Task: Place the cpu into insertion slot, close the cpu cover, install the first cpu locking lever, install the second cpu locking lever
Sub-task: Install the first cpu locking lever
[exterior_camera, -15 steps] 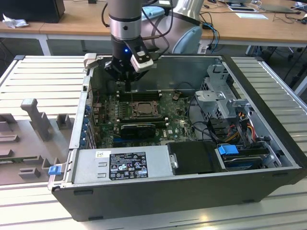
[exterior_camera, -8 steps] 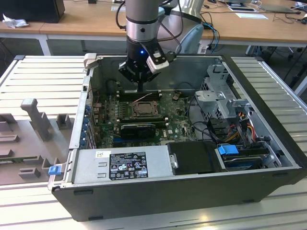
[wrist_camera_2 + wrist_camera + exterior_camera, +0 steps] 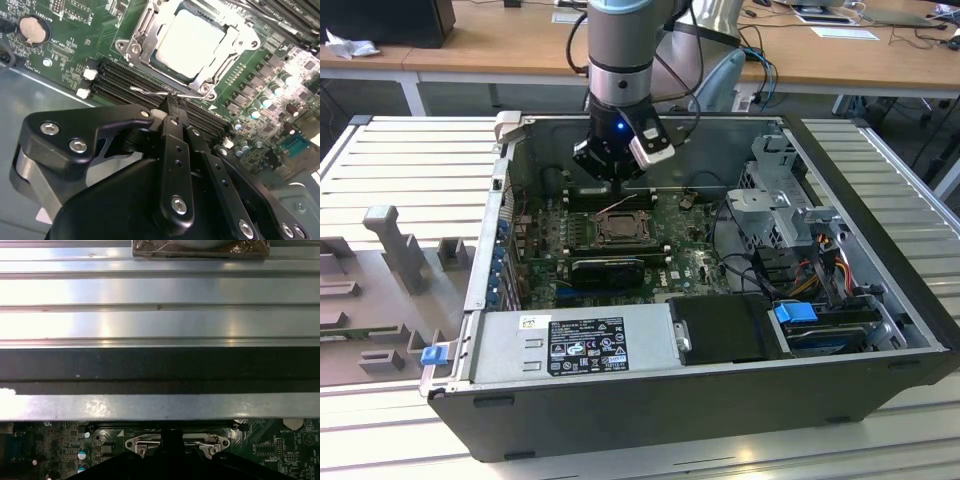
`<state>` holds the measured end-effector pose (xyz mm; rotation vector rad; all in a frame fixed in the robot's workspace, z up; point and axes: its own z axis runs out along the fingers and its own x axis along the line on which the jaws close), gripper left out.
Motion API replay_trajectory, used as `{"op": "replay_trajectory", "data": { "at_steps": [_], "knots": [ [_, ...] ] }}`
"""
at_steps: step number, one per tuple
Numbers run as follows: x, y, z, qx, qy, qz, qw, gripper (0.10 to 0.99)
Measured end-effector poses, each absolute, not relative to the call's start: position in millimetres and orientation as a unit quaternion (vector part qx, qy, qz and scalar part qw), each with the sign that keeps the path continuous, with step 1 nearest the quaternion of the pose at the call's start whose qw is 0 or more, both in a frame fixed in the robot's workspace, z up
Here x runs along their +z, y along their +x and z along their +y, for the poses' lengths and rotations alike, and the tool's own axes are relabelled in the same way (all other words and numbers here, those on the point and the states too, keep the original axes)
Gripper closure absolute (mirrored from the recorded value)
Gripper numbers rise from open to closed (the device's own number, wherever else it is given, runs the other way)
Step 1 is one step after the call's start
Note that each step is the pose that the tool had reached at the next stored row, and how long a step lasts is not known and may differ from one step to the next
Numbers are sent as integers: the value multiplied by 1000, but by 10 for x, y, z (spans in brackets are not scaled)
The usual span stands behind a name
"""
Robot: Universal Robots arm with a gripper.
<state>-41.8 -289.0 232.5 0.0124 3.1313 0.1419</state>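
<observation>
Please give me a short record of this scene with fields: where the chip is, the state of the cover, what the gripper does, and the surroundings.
chip: the cpu lies in the insertion slot on the green board
cover: the cpu cover lies down around the chip
gripper: the gripper is shut on a thin wire lever beside the socket
surroundings: open computer case on a metal table

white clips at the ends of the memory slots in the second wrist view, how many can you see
3: two side by side at the slots' end nearest the coin cell, one past the claw. The claw may hide more.
</observation>
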Motion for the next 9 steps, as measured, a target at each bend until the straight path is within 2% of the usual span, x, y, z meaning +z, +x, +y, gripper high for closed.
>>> {"op": "replay_trajectory", "data": {
  "at_steps": [9],
  "knots": [
    [2238,-348,-2876,47,-13,999,3,980]
  ]
}}
